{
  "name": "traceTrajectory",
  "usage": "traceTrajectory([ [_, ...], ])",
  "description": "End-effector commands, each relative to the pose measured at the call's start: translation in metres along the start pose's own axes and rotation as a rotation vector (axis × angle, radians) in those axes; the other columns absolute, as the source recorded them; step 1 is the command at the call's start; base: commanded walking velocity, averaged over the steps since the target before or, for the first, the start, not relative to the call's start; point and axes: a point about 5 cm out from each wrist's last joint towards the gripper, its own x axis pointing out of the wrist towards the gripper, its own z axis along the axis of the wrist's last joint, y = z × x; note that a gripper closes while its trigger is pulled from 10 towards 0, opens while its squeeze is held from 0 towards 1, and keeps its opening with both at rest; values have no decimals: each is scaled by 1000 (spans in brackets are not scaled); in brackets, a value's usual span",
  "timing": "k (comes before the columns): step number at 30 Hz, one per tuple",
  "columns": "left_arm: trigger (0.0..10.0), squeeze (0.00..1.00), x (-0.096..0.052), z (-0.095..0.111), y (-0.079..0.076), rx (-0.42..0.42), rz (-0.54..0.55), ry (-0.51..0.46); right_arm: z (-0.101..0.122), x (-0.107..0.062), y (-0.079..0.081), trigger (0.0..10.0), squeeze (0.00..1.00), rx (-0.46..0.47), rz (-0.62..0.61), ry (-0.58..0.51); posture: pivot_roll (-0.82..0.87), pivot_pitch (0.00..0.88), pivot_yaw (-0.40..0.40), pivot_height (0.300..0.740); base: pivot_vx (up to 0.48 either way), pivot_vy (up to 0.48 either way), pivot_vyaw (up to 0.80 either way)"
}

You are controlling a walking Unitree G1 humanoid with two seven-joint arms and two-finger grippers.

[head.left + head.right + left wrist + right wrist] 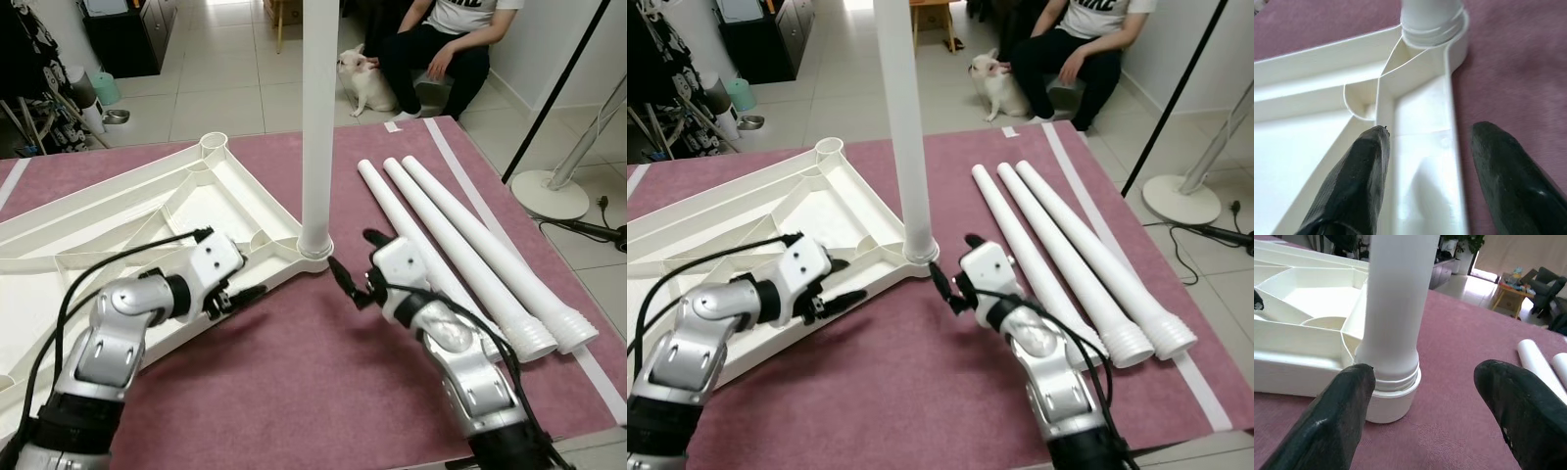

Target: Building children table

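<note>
A white plastic tabletop (147, 211) lies upside down on the maroon mat. One white leg (317, 127) stands upright in its near corner socket (314, 245). Three more legs (460, 250) lie side by side to the right. My left gripper (1427, 134) is open and straddles the tabletop's rim just short of that socket, one finger inside the rim, the other over the mat. My right gripper (355, 255) is open on the other side of the socket, level with the leg's base, its fingers (1352, 396) apart from the leg.
A person sits at the back with a small white dog (362, 78) beside them. A fan stand's round base (549, 191) and a cable lie on the floor at the right. A white tape strip (460, 171) runs along the mat's right side.
</note>
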Motion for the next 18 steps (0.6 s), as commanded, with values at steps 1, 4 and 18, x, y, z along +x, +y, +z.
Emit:
traceTrajectory([
  [1,10000,0,0,-8,17,-8,263,36,-3,6,6,10000,0,1,28,6,-24,0,82,740,0,0,0],
  [4,10000,0,2,-9,21,-22,299,38,-6,10,10,10000,0,-8,51,11,-27,0,78,740,0,0,0],
  [18,10000,0,-4,19,-7,-153,296,-245,5,2,15,10000,0,3,62,-90,-23,0,45,740,0,0,0],
])
